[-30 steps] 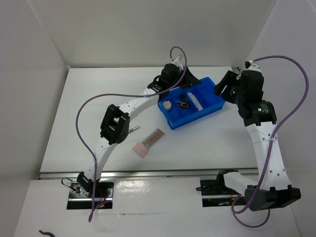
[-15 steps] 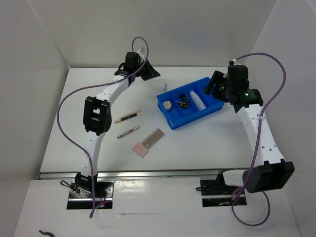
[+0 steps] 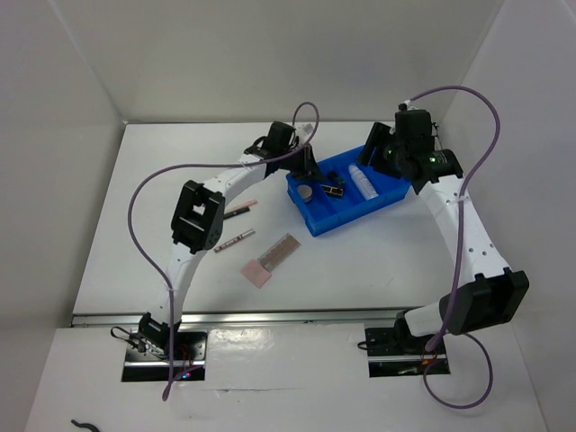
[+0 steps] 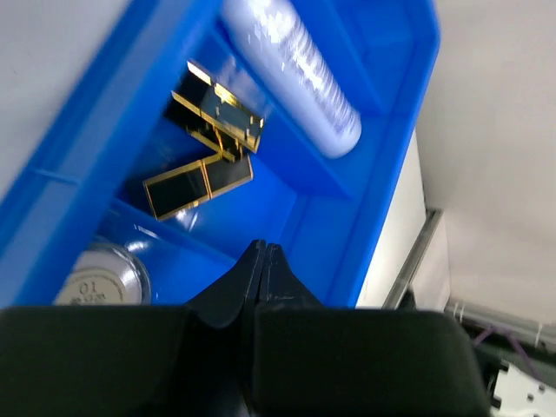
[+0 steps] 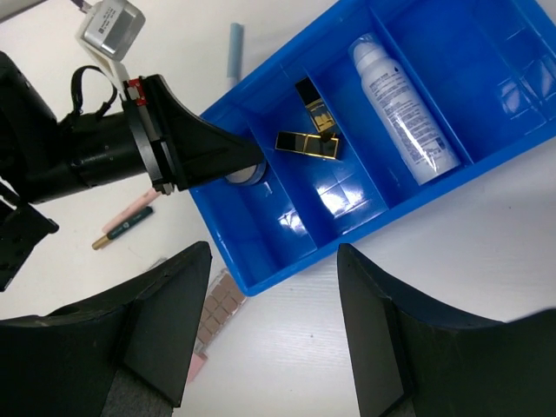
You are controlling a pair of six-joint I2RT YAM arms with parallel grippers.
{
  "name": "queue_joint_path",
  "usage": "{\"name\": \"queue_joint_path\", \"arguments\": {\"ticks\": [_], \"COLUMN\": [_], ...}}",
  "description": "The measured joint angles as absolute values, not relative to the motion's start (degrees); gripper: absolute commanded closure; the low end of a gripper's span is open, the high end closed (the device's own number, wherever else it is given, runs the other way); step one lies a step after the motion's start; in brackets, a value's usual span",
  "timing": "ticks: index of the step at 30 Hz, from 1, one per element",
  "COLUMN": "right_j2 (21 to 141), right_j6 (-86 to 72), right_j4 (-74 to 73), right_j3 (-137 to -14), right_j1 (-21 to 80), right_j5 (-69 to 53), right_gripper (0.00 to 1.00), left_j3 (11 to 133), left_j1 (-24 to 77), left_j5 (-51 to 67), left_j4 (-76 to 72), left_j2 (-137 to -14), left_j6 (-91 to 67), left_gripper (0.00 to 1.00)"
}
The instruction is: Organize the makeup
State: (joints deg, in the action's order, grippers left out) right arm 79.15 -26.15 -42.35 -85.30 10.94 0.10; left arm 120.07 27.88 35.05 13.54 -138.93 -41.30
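Far left on the white table (image 3: 135,225), two slim pencils lie loose: a pink-and-gold pencil (image 3: 241,209) and, nearer the arms, a dark pencil (image 3: 232,240), both well clear of either claw. Just right of them the flat pink palette (image 3: 270,260) sits on the table, short of the blue tray (image 3: 328,225).

Now the left claw (image 3: 309,171): it reaches over the tray's left end with its jaws pressed tight together and nothing between them, as its own wrist camera shows. Its tip hangs above the end compartment where the round compact (image 4: 97,278) lies, just beside and below the fingers (image 4: 248,278). Whether they touch it, I can't tell.

One compartment along, the two black-gold lipsticks (image 5: 308,130) lie close together at an angle, a little past the left claw's tip. In the next compartment the white bottle (image 5: 401,104) lies lengthwise.

A pale blue stick (image 5: 234,42) lies on the table beyond the tray's far wall.

On the right, the right claw (image 5: 271,261) hovers over the tray, jaws spread wide and holding nothing. The lipsticks and bottle sit in view beyond its fingertips (image 5: 169,330), apart from them.
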Motion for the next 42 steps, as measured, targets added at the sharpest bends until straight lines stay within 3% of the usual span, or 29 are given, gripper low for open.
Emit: {"name": "queue_joint_path", "arguments": {"ticks": [12,21,34,40,42], "right_j2": [83.74,85.89,86.76,87.07,87.39], "right_j6": [-26.15,-26.15,-26.61,-26.81,-26.89], "right_j4": [-41.63,-41.10,-39.86,-39.77,-39.77], "right_j3": [-87.46,-89.03,-89.06,-89.06,-89.06], "right_j1": [12.64,13.06,14.85,15.38,15.38], "right_j5": [0.91,0.86,0.91,0.93,0.95], "right_gripper": [0.32,0.32,0.32,0.32,0.32], "left_j3": [114.19,122.76,118.15,121.49,125.10], "left_j1": [21.15,14.31,23.55,26.02,26.22], "left_j5": [34.61,34.83,40.07,39.35,37.17], "left_j4": [12.32,12.47,15.70,24.25,26.15], "left_j2": [-133.27,-138.06,-139.72,-140.00,-140.29], "left_j6": [-39.27,-39.46,-35.75,-29.58,-28.60], "left_gripper": [1.00,1.00,1.00,1.00,0.93]}}
